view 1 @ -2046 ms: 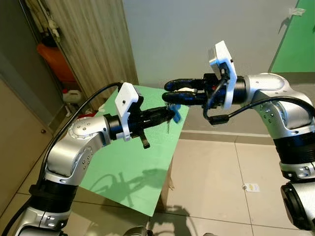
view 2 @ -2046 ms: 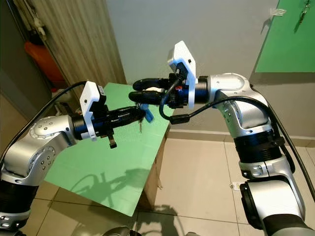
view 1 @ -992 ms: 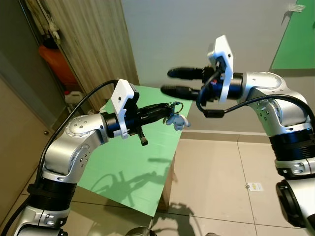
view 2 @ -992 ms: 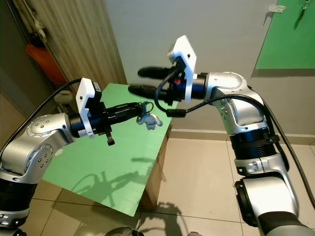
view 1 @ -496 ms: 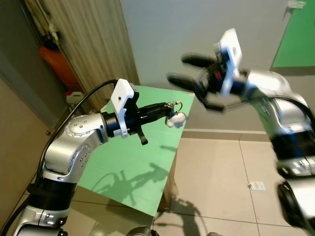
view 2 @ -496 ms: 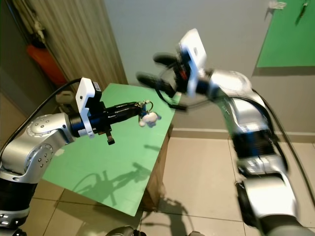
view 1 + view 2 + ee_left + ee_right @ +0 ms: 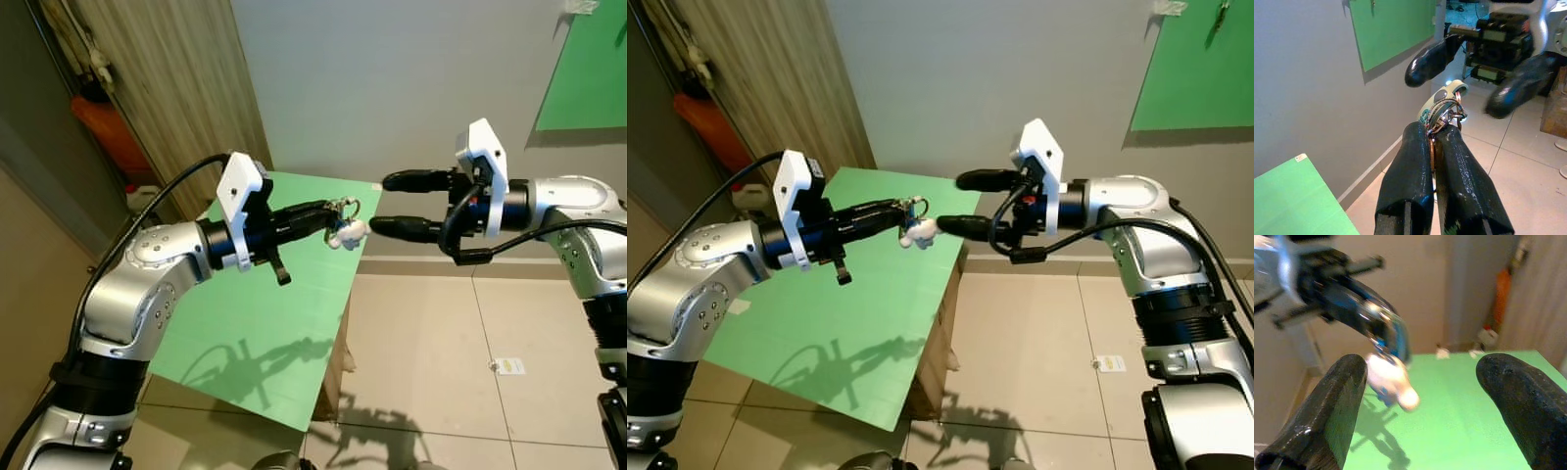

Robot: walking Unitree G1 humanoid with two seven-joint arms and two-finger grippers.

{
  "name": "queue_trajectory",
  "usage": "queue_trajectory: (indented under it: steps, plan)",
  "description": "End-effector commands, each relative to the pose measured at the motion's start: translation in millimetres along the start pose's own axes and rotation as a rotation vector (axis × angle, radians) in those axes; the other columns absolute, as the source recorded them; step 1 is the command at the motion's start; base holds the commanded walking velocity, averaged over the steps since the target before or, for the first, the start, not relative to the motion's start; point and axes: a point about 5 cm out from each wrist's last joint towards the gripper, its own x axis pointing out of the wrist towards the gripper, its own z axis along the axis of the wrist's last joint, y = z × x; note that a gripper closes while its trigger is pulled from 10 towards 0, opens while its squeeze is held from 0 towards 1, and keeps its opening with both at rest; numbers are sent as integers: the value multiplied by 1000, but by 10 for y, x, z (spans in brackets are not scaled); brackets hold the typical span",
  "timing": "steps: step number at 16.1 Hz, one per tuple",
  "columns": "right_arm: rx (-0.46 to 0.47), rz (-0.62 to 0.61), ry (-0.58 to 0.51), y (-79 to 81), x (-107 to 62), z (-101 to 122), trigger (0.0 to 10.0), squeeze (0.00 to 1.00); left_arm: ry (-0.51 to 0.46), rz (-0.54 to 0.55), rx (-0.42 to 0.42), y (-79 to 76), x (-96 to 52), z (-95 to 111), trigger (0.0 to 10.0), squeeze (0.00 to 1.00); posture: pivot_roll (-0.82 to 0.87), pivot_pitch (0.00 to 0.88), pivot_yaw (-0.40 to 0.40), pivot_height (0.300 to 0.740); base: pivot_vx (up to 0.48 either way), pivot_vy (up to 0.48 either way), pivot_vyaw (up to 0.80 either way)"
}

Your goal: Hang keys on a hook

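The left gripper (image 7: 328,212) is extended forward above the green table (image 7: 245,323), its two black fingers (image 7: 1405,171) pressed together on the metal ring of the keys (image 7: 343,208). The ring and a white charm (image 7: 348,233) protrude past the fingertips; the charm hangs just below the ring, at roughly 5 o'clock from the tips in the left eye view. In the left wrist view the ring sits pinched in the seam between the two finger pads, with a pale tag (image 7: 1442,98) standing beyond it. That tag carries green marking, too small to read.

The right gripper (image 7: 384,204) faces the left one, its fingers (image 7: 416,180) spread wide apart, one above the other, holding nothing. Its lower fingertip lies just beside the charm, at 3 o'clock from it; contact cannot be confirmed. The right wrist view shows the charm blurred between the two parted fingers, over the green table top.

A green panel (image 7: 1190,69) is mounted on the grey wall at 1 o'clock. A small white label (image 7: 506,367) lies on the tiled floor (image 7: 441,343); its print is illegible. An orange container (image 7: 108,132) stands beside the wooden partition (image 7: 186,88) at 10 o'clock.
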Motion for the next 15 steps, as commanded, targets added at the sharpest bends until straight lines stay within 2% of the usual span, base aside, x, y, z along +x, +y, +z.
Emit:
queue_trajectory:
  steps: [1, 7, 8, 10, 11, 12, 13, 15]
  plan:
    - [-11, 61, -6, 69, 59, 31, 10000, 0, -5, 5, 15, 42, -27, 46, 0, 0, -106, 38, 167, 740, 0, 0, 0]
    - [-25, 139, -19, 131, 151, 98, 10000, 0, -15, -7, 21, 41, -14, 66, 0, 0, -106, 25, 161, 740, 0, 0, 0]
    - [-22, 147, -16, 122, 170, 92, 9059, 0, -22, -12, 22, 37, -6, 75, 0, 0, -105, 23, 158, 740, 0, 0, 0]
    - [-21, 147, -16, 112, 182, 89, 7843, 0, -25, -14, 22, 34, -6, 81, 0, 0, -103, 22, 156, 740, 0, 0, 0]
    - [-19, 142, -22, 98, 204, 92, 4000, 0, -28, -16, 21, 29, -6, 87, 0, 0, -100, 20, 154, 740, 0, 0, 0]
    - [-21, 131, -28, 82, 222, 97, 627, 0, -32, -17, 19, 26, -5, 91, 0, 0, -100, 20, 153, 740, 0, 0, 0]
    - [-24, 117, -33, 63, 230, 102, 0, 0, -34, -17, 18, 24, -4, 91, 0, 0, -99, 20, 152, 740, 0, 0, 0]
    - [-27, 108, -37, 50, 228, 110, 0, 0, -35, -17, 16, 20, -5, 87, 0, 0, -99, 19, 152, 740, 0, 0, 0]
